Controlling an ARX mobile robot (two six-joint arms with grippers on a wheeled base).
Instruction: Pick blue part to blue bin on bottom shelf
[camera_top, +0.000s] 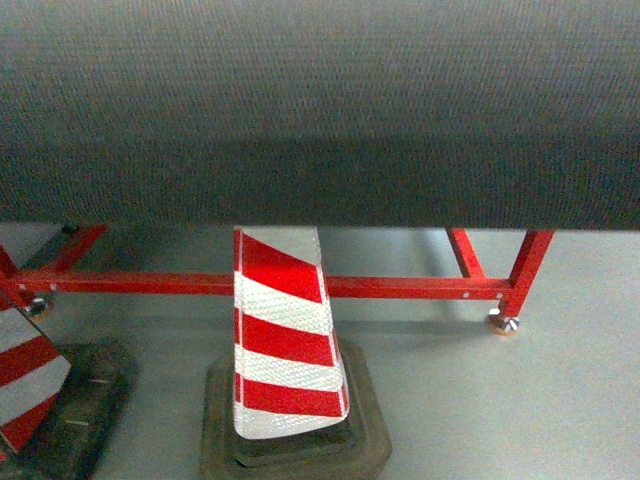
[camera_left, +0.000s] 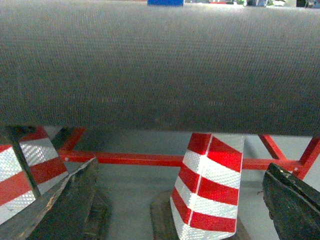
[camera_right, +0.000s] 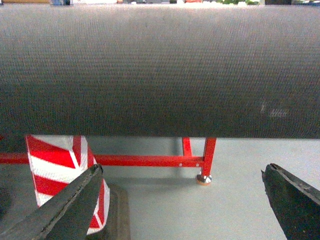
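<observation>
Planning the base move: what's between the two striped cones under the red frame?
In the head view, only bare grey floor lies between the centre cone and the left cone; the red crossbar runs behind.

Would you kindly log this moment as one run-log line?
left tool: open, empty | right tool: open, empty | facing: dark surface | blue part: at top edge of left wrist view

One dark grey tabletop fills the upper view. Beneath the tabletop stand two red-and-white striped cones (camera_top: 285, 335) (camera_top: 25, 375), each on one black rubber base (camera_top: 300, 445), and one red metal frame (camera_top: 400, 287) with two visible feet (camera_top: 502, 323) (camera_top: 38, 307).
</observation>
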